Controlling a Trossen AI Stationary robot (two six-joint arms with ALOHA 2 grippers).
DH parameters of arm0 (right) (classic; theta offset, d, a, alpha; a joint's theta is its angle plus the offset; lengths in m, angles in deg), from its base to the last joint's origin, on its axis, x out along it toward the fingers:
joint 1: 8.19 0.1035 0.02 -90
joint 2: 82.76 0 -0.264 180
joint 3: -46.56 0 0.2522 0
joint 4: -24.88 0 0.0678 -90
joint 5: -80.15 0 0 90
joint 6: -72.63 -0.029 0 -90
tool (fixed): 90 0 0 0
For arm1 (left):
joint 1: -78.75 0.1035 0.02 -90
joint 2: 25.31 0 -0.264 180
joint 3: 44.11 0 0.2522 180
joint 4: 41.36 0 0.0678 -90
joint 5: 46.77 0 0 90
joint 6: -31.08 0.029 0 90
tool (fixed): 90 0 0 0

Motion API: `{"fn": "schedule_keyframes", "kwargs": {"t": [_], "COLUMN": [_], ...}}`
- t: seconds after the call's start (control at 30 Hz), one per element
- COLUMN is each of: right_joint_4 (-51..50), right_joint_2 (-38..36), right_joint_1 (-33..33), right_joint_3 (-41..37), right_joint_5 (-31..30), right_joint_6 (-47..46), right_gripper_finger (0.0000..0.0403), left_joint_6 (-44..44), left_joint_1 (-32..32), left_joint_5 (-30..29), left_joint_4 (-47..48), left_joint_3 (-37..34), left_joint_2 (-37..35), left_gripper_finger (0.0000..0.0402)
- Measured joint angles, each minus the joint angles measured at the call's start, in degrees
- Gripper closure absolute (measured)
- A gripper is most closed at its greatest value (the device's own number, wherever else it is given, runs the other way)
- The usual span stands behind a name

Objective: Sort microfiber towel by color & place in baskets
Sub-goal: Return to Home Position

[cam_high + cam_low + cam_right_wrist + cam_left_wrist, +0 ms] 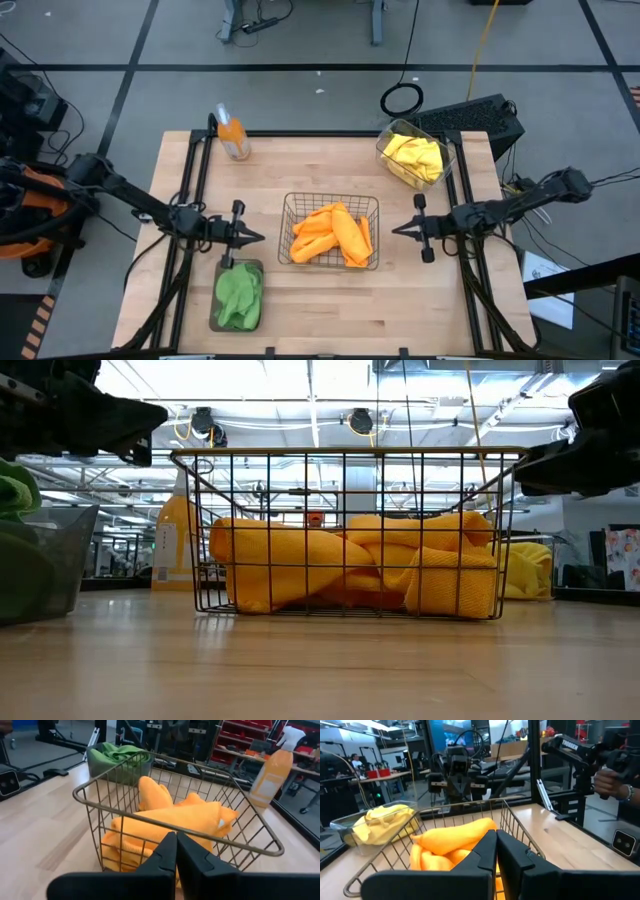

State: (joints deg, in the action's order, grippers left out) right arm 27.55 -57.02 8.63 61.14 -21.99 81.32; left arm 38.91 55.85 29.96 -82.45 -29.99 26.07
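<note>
Orange towels (pixel 332 236) lie piled in the square wire basket (pixel 290 212) at the table's middle. Yellow towels (pixel 415 157) fill the clear tub (pixel 383 152) at the far right. Green towels (pixel 238 292) lie in the grey tray (pixel 222 270) at the near left. My left gripper (pixel 258 237) hangs shut just left of the wire basket, holding nothing. My right gripper (pixel 396 230) hangs shut just right of the basket, holding nothing. Both point level at the basket, as the wrist views show over the orange towels (pixel 455 842) (pixel 165 822).
An orange spray bottle (pixel 232 135) stands at the far left of the table. Dark rails (pixel 190 180) run along the table's left and right sides. Bare wood lies along the near edge right of the tray. A person's hand (pixel 610 782) shows beyond the table.
</note>
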Motion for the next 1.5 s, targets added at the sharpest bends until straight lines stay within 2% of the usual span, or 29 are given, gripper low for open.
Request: {"fn": "schedule_keyframes", "kwargs": {"t": [0.27,0.47,0.77,1.13,1.33,1.5], "right_joint_4": [-8.0,-8.7,-12.8,-14.1,-15.2,-15.3], "right_joint_2": [-11.0,-17.8,-25.5,-25.6,-25.6,-25.6], "right_joint_1": [0.0,0.0,-1.4,-6.4,-11.0,-13.1], "right_joint_3": [0.0,0.0,0.0,0.0,0.1,0.1], "right_joint_5": [0.0,5.0,4.8,5.2,10.6,11.1], "right_joint_6": [-0.4,3.4,5.5,5.7,6.0,5.9], "right_gripper_finger": [0.0401,0.0401,0.0401,0.0401,0.0401,0.0401], "left_joint_6": [-0.4,0.1,0.4,0.0,-1.5,-2.6], "left_joint_1": [0.0,0.0,0.0,0.0,0.0,0.0], "left_joint_5": [-0.1,-0.3,-0.4,-0.4,-0.4,0.1], "left_joint_4": [5.0,9.2,11.5,13.2,13.4,13.8], "left_joint_3": [0.0,0.0,0.0,-0.1,-0.1,-0.1], "left_joint_2": [-6.2,-9.0,-13.0,-13.7,-13.8,-13.8], "left_gripper_finger": [0.0384,0.0384,0.0384,0.0384,0.0384,0.0384]}}
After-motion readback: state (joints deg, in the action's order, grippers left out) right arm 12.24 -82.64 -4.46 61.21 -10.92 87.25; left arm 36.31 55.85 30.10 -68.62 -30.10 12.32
